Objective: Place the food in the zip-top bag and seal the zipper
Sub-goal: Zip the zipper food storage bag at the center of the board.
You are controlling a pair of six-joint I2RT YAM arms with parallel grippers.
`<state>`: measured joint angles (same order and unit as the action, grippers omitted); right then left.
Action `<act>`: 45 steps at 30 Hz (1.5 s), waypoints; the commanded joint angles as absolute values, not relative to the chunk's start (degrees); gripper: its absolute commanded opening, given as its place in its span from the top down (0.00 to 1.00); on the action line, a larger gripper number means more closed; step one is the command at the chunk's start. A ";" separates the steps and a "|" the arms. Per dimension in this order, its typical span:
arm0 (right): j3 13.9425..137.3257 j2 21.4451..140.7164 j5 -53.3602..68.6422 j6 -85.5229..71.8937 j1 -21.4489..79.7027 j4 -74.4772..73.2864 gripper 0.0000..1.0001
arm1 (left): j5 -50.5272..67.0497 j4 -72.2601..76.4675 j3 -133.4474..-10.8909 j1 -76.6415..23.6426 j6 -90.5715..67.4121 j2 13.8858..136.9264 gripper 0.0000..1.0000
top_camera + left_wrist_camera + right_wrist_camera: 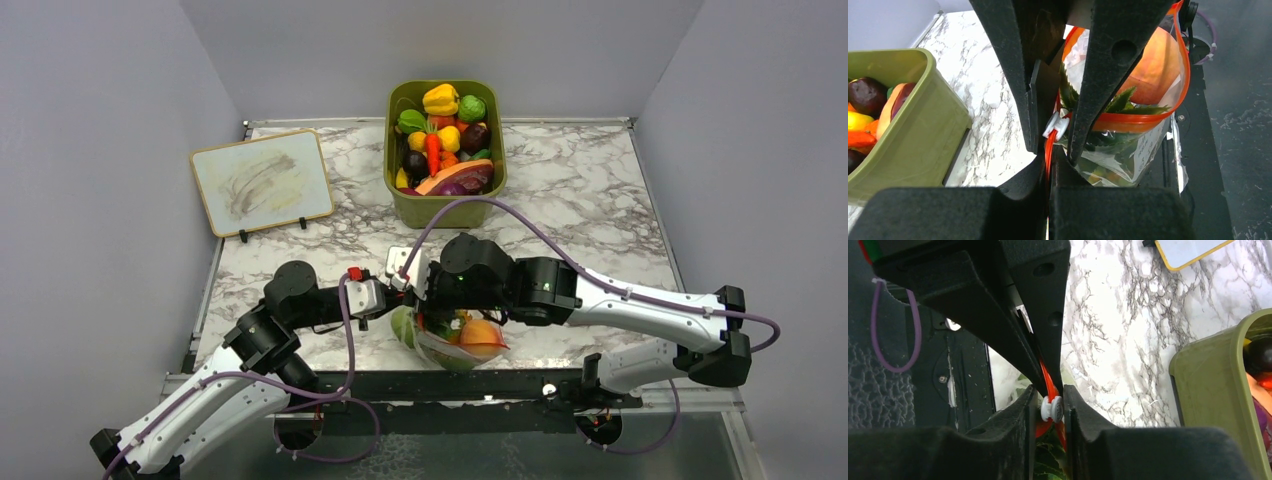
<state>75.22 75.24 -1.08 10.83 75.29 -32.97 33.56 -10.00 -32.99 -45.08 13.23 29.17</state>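
The clear zip-top bag (450, 352) lies at the table's near edge, between both grippers. It holds a round orange-peach fruit (482, 333), a light-green ball (403, 325) and green leaves (1120, 102). In the left wrist view, my left gripper (1050, 160) is shut on the end of the orange-red zipper (1128, 122). My right gripper (1052, 407) is closed around the white slider (1052, 409) on the strip, right next to the left gripper's fingers (998, 300). The mouth beyond the slider stands open in a loop around the fruit (1153, 65).
The olive-green bin (445, 210), full of toy produce, stands at the back centre; it also shows in both wrist views (913, 140) (1218, 390). A small whiteboard (262, 182) stands at the back left. The black table rail (520, 385) runs just below the bag.
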 commanded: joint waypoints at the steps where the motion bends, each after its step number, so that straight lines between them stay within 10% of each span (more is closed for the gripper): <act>1: 75.87 74.60 -1.40 11.78 75.33 -32.54 0.82 | 35.71 -8.48 -35.52 -44.91 13.56 29.11 1.00; 7: 75.05 73.39 -0.07 12.28 75.33 -27.43 0.73 | 35.63 -8.74 -35.46 -44.91 13.58 29.33 1.00; 14: 74.98 73.04 -0.53 12.85 75.39 -26.74 0.99 | 35.11 -9.19 -35.17 -44.91 14.11 29.76 1.00; 39: 57.73 48.42 0.22 -0.22 75.24 -37.35 0.99 | 29.85 -7.93 -33.90 -44.91 11.60 27.85 1.00; 45: 61.89 55.30 3.51 6.05 75.23 -31.77 0.99 | 41.57 -6.79 -36.17 -44.91 11.62 32.15 0.43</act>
<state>58.54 51.77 -0.12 1.69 75.29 -31.55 34.94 -6.66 -33.41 -45.17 11.57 29.52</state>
